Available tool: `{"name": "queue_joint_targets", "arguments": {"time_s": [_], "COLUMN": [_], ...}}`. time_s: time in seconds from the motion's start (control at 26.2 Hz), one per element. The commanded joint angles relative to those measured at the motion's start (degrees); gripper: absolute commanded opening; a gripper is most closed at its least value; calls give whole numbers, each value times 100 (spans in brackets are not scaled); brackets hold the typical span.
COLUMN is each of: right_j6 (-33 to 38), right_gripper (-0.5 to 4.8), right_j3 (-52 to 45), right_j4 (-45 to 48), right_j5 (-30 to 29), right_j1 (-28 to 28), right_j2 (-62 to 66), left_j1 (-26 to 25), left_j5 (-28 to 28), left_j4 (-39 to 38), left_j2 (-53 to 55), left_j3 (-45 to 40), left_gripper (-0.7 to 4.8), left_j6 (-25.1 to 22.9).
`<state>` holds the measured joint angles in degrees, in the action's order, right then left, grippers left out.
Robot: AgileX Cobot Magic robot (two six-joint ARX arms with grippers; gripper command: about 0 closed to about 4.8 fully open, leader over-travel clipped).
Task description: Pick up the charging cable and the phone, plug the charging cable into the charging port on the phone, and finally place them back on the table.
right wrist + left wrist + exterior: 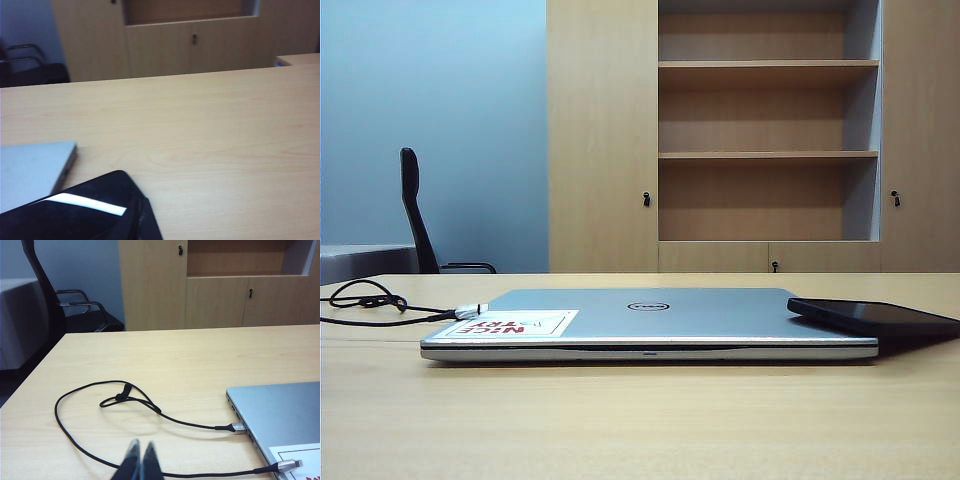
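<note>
The black charging cable (368, 300) lies looped on the table (620, 420) at the left. Its silver plug (470, 311) rests on the left edge of a closed silver laptop (650, 315). The black phone (875, 316) leans on the laptop's right edge, its far end down on the table. No charging port can be made out on the phone. In the left wrist view my left gripper (141, 452) is shut and empty, hovering just short of the cable (122, 396). My right gripper (142, 220) is shut and empty beside the phone (75, 210). Neither gripper appears in the exterior view.
The laptop (280, 410) with a red-and-white sticker (510, 324) fills the table's middle. A second cable plug (239, 428) is plugged into the laptop's side. Behind the table are a black chair (415, 210) and a wooden shelf cabinet (765, 150).
</note>
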<state>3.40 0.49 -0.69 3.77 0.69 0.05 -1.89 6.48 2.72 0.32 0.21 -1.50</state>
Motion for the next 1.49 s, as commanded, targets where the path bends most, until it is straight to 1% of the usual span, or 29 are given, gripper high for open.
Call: {"name": "queue_joint_targets", "arguments": {"time_s": [0.04, 0.38, 0.46, 0.5, 0.61, 0.8, 1.07, 1.26, 1.3, 1.37, 1.49], "right_j6": [-46, -44, -44, -44, -42, -42, -42, -42, -42, -42, -42], "right_gripper": [-1, -1, -1, -1, -1, -1, -2, -2, -2, -2, -3], "right_j3": [26, 44, 162, 264, 481, 962, 1676, 2594, 2830, 3165, 3469], "right_j4": [184, 358, 350, 339, 229, -90, -122, -118, -120, -114, -79], "right_j5": [105, 105, 105, 105, 103, -7, -197, -415, -474, -776, -975], "right_j1": [4, 9, 9, 9, 11, 11, 17, 22, 22, 22, 125], "right_j2": [2, 0, 0, 2, 4, 44, 562, 1478, 1725, 2096, 2481], "left_j1": [2, 2, 2, 4, 4, 4, 4, 4, 9, 11, 138], "left_j5": [17, 17, 17, 17, 17, 17, 17, 15, 15, 15, 17], "left_j4": [79, 83, 203, 452, 719, 710, 682, 704, 726, 726, 732], "left_j2": [2, 2, 2, 2, 2, 2, 142, 660, 866, 1314, 1976], "left_j3": [-2, -2, 13, 22, 96, 466, 966, 1370, 1482, 1707, 1947], "left_gripper": [-5, -6, -5, -6, -5, -5, -5, -5, -5, -6, -5], "left_j6": [0, 7, 168, 282, 413, 411, 411, 415, 483, 632, 643]}}
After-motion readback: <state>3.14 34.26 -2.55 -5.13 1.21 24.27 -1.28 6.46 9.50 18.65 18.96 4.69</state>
